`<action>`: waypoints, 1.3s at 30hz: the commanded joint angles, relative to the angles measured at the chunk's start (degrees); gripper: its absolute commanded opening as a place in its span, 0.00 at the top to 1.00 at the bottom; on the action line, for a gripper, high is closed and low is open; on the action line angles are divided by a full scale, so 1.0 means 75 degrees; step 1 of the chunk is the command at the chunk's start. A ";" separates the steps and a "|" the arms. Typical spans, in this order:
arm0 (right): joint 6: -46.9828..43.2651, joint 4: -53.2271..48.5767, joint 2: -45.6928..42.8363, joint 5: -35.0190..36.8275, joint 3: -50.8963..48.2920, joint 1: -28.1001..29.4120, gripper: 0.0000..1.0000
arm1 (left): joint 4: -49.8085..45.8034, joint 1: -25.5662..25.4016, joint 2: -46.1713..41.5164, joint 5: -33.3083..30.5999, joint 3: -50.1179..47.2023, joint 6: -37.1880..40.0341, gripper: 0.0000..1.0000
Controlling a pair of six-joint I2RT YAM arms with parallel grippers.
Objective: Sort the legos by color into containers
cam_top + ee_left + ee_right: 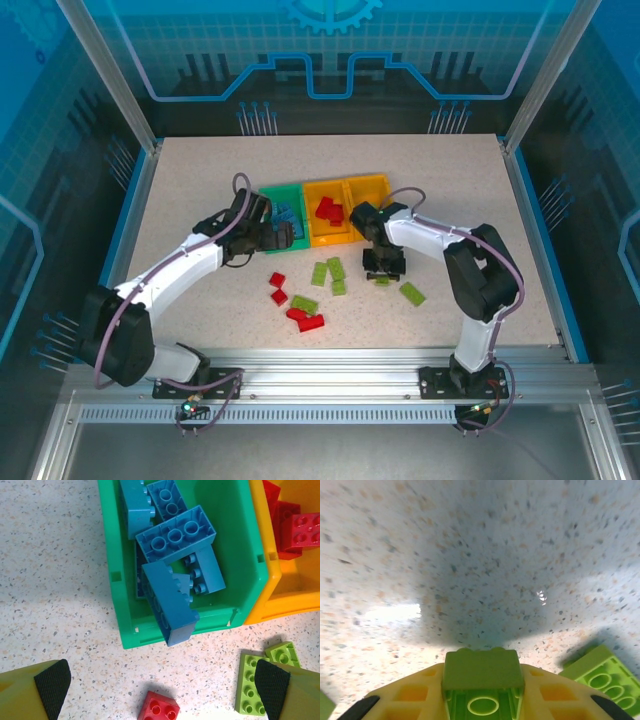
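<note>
Lime brick (482,672): clamped between the fingers of the right tool (384,266), low over the counter (200,190), forward and right of the green bin (112,575).
Blue bricks (175,535): piled inside the green bin.
Red bricks (328,210): in the orange bin (330,238) joined to the green bin's right side.
Left tool (161,685): spread wide, holding nothing, just in front of the green bin.
Loose lime bricks (334,268) and loose red bricks (310,322): on the counter, farther forward of the green bin.

Light: bright, even, overhead | shadows: broad soft one on table (485,615) | glare: pale patch and small glint, right wrist view | focus: other views sharp; right wrist blurred toward top, lime lego (482,672) soft
</note>
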 commanded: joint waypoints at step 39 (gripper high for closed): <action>-0.0819 0.0064 0.1326 -0.0637 0.4198 -0.1686 0.19 | 0.0096 -0.0767 0.0950 0.0798 -0.0943 0.0771 0.09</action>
